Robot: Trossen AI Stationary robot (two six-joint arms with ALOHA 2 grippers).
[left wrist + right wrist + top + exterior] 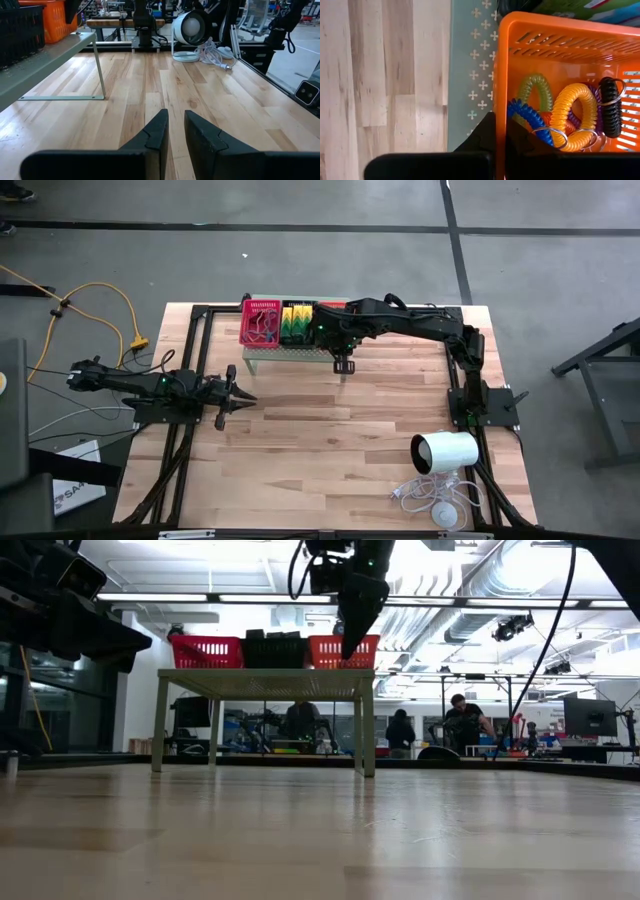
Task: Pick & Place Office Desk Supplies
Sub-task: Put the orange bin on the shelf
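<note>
Three mesh trays stand in a row on the pale green perforated stand [285, 352]: pink-red [262, 325], black [298, 323] holding yellow-and-green clips, and orange [320, 650], which the right arm hides from above. The orange tray [560, 45] holds coiled rings: orange [575, 115], blue [527, 117], green [535, 87], black [610, 107]. My right gripper [500, 122] points down at that tray's near wall [501, 75], fingers shut to a slit. My left gripper [175, 112] hovers slightly open over bare wood at the table's left [245, 395]. My right gripper comes from above, pointing down, with its tips at the orange tray's near wall [501, 100]. The fingers themselves cover the spot, so I cannot tell whether they touch the wall.
A white cylinder [445, 452] with its white cable [430, 495] lies at the table's near right. The stand's legs [365, 725] rise from the table's far middle. Bare wood stretches between the stand and the near edge. People show in the room beyond.
</note>
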